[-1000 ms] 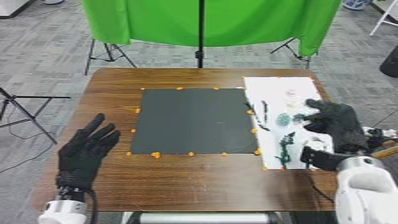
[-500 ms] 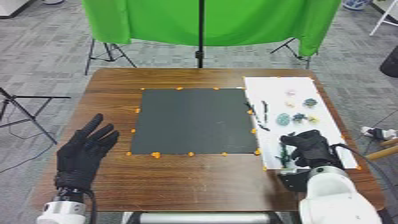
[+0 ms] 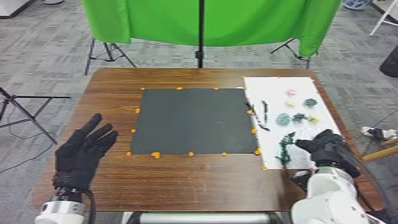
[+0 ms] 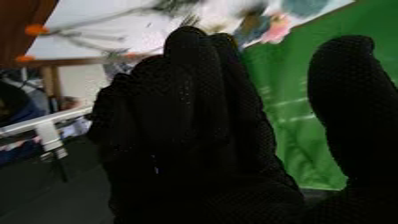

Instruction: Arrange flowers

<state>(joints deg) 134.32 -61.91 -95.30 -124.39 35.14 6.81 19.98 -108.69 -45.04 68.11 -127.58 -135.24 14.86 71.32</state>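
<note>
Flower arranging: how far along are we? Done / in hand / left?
Done: setup only, by the look of it; orange tabs edge the dark sheet.
In hand: nothing visible; right hand has just closed beside the green sprig.
Left: probably all the arranging. Pink flower, teal flower and sprig still lie on the white sheet.

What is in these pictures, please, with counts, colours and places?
Flowers: several, pink, yellow, blue-green, on white sheet.
Sprig: one, green, white sheet's near end.
Stems: a few, dark, white sheet's left part.
White sheet: one, white, table's right.
Dark sheet: one, grey-black, mid-table.
Orange dots: many, orange, around both sheets.
Table: one, brown, centre.
Cloth: one, green, beyond table.
Stands: several, black, beyond table and left.
Left hand: one, black, table's left.
Right hand: one, black, over white sheet's near right.
</note>
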